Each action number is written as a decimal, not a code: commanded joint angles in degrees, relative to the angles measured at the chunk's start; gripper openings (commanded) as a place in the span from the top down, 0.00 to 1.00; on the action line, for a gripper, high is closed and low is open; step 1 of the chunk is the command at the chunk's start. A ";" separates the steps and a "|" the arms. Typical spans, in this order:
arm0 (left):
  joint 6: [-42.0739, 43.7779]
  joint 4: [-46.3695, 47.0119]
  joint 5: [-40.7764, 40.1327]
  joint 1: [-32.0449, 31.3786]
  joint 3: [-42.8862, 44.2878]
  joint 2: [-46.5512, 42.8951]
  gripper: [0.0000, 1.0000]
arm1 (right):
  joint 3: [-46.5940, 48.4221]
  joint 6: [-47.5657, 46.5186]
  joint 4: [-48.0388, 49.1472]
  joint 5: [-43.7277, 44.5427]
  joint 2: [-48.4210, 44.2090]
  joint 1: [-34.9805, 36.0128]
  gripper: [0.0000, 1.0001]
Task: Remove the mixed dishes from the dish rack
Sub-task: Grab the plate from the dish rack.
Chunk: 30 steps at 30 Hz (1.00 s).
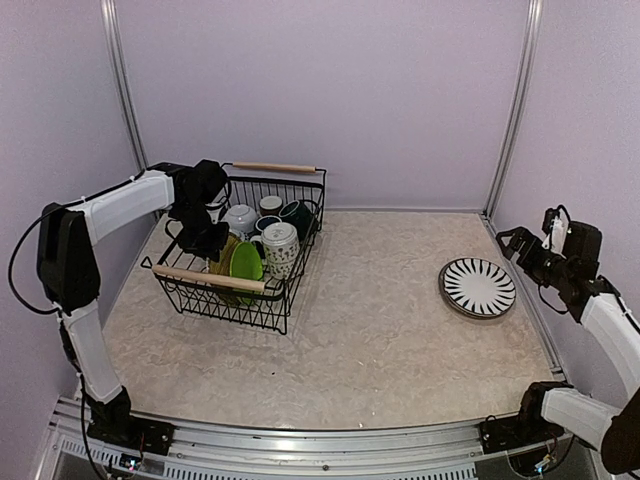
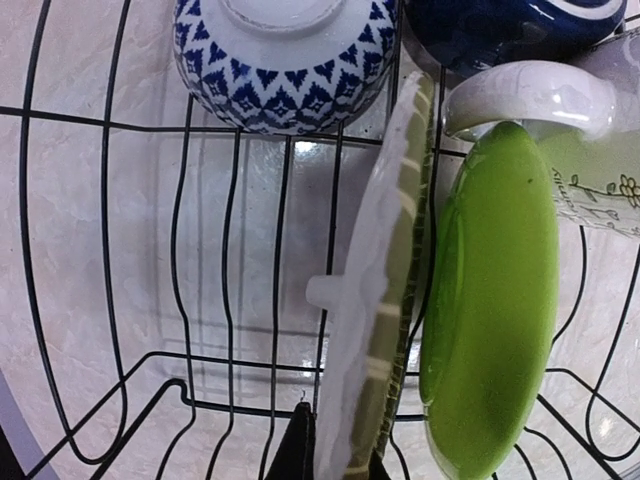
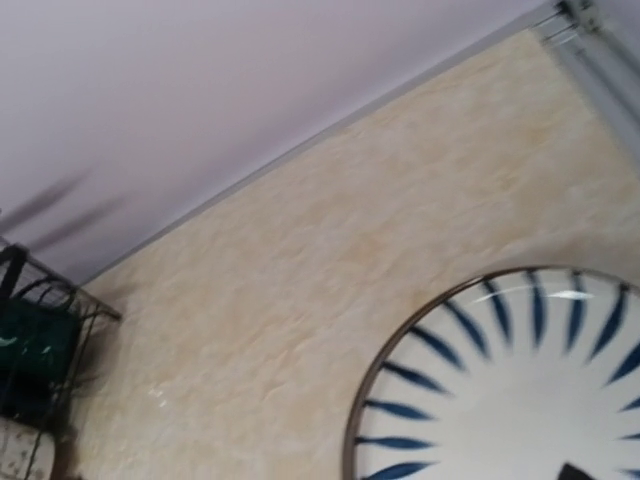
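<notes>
The dish rack (image 1: 262,315), black wire with wooden bar handles, stands at the table's left and holds the mixed dishes. My left gripper (image 1: 205,240) reaches down into it and is shut on the rim of the woven yellow plate (image 2: 375,300), which stands on edge between the black fingers (image 2: 297,452). Right beside it leans the lime green plate (image 2: 490,320). A blue-and-white patterned bowl (image 2: 285,60), a dark mug (image 2: 500,25) and a patterned white mug (image 1: 280,247) sit further back. The striped plate (image 1: 478,287) lies flat at the table's right. My right gripper (image 1: 512,246) hovers open just beyond it.
The rack's wires (image 2: 180,300) close in on both sides of the held plate. In the right wrist view the striped plate (image 3: 520,390) fills the lower right and the rack (image 3: 30,350) shows far left. The side wall and a metal post (image 1: 510,110) stand near the right arm.
</notes>
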 commanded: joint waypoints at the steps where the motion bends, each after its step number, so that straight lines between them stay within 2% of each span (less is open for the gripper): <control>1: -0.15 0.51 -0.81 -1.35 1.39 -3.15 0.98 | 2.57 2.56 0.67 1.61 2.41 4.87 0.00; 6: -0.23 1.12 -3.11 -2.22 1.16 -5.47 1.00 | 5.27 3.32 -0.92 9.74 5.96 13.13 0.00; 13: 0.07 4.12 -5.98 -2.86 -0.84 -11.51 1.00 | 9.19 3.92 -5.41 17.80 14.51 19.49 0.00; 23: 0.30 11.02 -8.13 -2.99 -5.38 -21.14 1.00 | 17.37 1.87 -9.65 29.35 25.36 33.09 0.00; 27: 0.29 15.44 -4.76 -2.82 -8.40 -25.35 1.00 | 22.03 1.09 -11.12 32.61 30.36 38.67 0.00; 30: -0.11 20.03 1.14 -2.32 -11.73 -28.79 1.00 | 25.92 -0.05 -11.00 32.51 34.20 42.60 0.00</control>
